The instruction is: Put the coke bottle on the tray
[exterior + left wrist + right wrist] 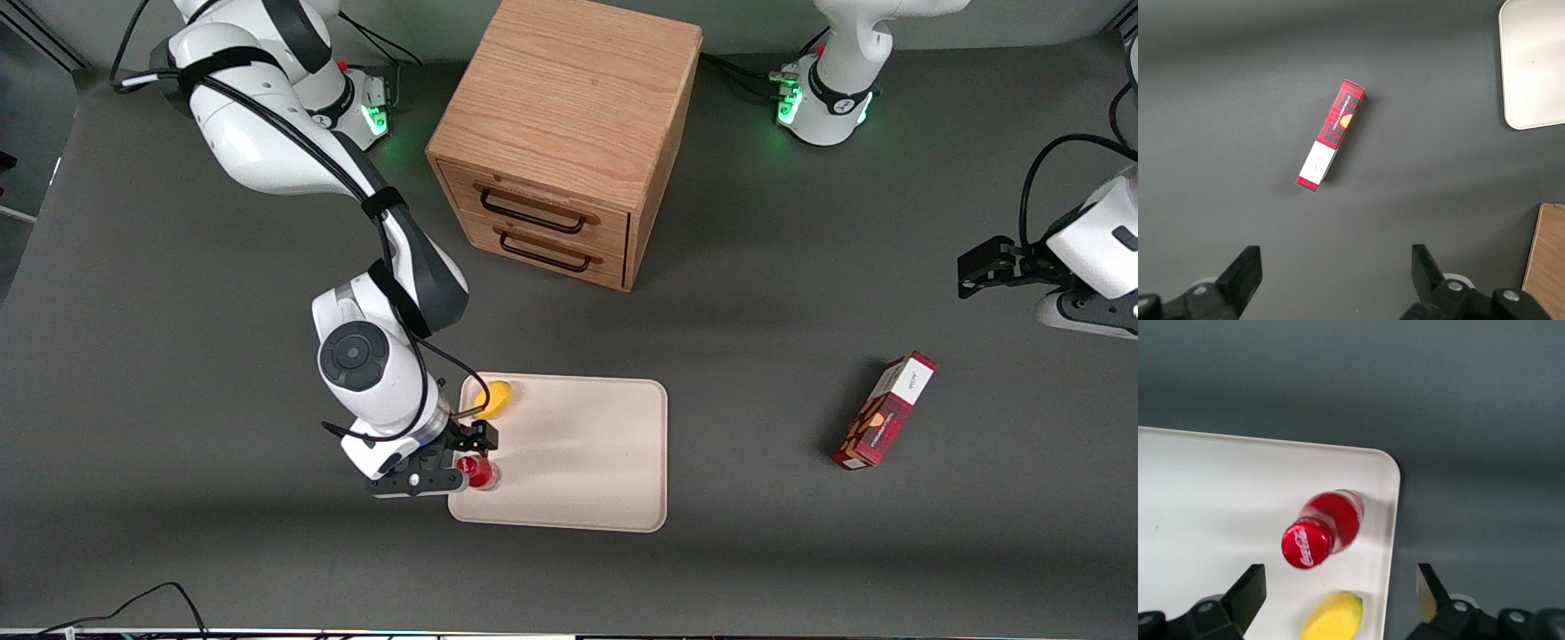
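Front view: the bottle [481,472] is seen upright on the tray [587,462], at the corner nearest the working arm, with the gripper [462,458] just above it. A tip-over is judged possible, since the bottle stands close to the rim and a finger could brush the cap on withdrawal.

Right wrist view: the fingers [1250,592] are spread wide and nothing is gripped. The bottle [1325,527] lies apart from them, below and between, beside the fruit [1333,616].
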Controlling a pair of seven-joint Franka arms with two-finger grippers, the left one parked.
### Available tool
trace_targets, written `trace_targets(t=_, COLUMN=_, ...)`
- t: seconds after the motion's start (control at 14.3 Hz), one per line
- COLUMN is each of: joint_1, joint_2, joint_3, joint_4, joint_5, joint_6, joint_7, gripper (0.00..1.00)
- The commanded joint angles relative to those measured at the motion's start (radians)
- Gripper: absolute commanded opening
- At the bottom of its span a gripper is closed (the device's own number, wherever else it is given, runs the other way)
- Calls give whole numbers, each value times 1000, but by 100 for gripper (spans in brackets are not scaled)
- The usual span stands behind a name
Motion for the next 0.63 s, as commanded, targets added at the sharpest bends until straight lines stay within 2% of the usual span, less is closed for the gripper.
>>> trace_targets(t=0.0, joint_1=-17, joint_2=-103, joint_3=3, joint_4=-23, joint_5=-9, joint_6=-111, joint_7=19, gripper=100)
trace_targets(t=0.21, joint_1=-61, joint_2=-271, joint_3=12, joint_4=-158, joint_5=-8, joint_6=-217, joint_7=-27, gripper=100)
trace_targets(t=0.35, joint_1=-131, joint_2=-431, joint_3=49, joint_4=-312, joint_5=-1, joint_6=-246, joint_7=-94, gripper=100)
trace_targets(t=0.42, joint_1=-180, joint_2=-514, joint_3=72, joint_4=-395, joint_5=5, joint_6=-248, joint_7=-104, gripper=100)
trace_targets(t=0.56, joint_1=-329, joint_2=-672, joint_3=142, joint_4=-541, joint_5=70, joint_6=-249, joint_7=-127, gripper=100)
